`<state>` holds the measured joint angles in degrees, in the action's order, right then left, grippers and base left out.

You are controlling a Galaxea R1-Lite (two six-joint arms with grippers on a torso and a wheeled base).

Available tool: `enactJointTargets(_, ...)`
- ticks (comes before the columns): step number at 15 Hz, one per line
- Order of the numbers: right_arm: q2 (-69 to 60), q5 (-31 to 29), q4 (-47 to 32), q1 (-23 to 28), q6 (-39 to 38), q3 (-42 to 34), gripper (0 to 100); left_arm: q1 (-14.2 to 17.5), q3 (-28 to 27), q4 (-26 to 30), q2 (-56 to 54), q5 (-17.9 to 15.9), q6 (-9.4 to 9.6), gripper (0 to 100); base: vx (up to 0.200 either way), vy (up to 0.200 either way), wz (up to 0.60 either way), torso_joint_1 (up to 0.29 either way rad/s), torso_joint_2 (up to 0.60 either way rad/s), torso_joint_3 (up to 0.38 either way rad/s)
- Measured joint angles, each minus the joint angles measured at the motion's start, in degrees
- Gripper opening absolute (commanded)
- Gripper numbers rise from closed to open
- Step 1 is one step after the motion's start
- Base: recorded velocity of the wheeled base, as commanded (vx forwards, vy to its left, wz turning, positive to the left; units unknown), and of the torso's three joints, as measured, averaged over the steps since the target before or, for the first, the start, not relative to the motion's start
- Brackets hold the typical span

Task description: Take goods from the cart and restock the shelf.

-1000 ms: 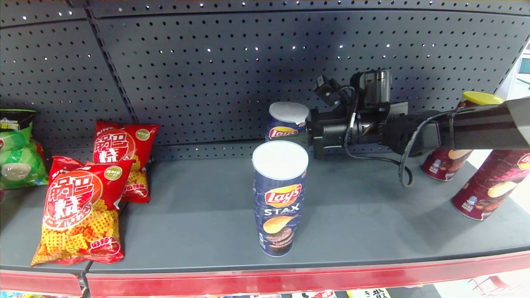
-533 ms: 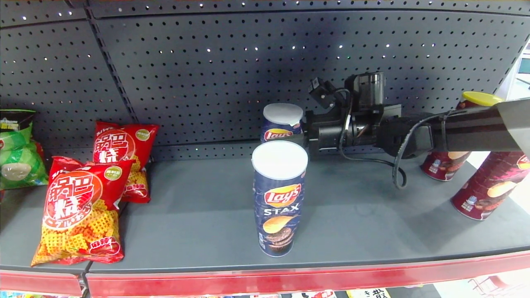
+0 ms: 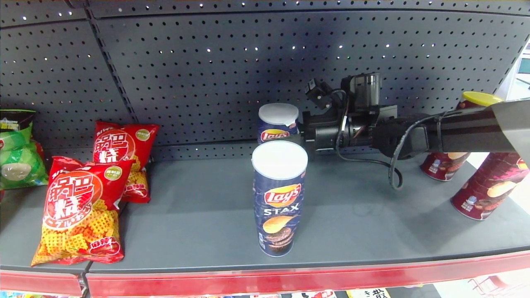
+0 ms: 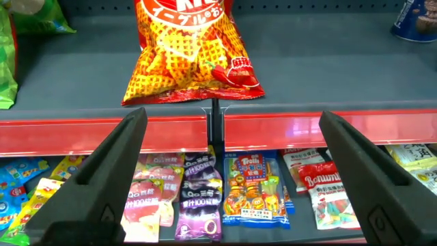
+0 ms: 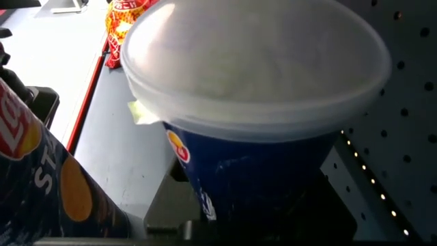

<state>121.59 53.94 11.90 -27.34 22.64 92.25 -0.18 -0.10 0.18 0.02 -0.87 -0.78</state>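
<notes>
We log the right gripper [image 3: 293, 133], jaws pinching the blue chip can [image 3: 276, 121], shifted left along the back of the shelf [image 3: 198, 215] to just behind the front can [image 3: 279, 198], so set-down looks near; the left gripper [image 4: 232, 121] has its jaws spread, empty.

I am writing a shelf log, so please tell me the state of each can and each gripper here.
rear blue can: upright, lid on, gripped by right gripper.
front blue can: upright, lid on, standing free.
right gripper: shut on rear blue can.
left gripper: open, empty.
back red can: yellow lid on.
</notes>
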Motion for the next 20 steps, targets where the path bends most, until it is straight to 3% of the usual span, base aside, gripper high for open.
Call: enactJointTargets(20, 1.2, 0.0, 0.0, 1.3, -1.0, 3.2, 0, 0.0, 0.0, 0.0, 0.0, 0.0, 0.02, 100, 0.000, 0.000, 0.00, 0.000, 0.00, 0.000)
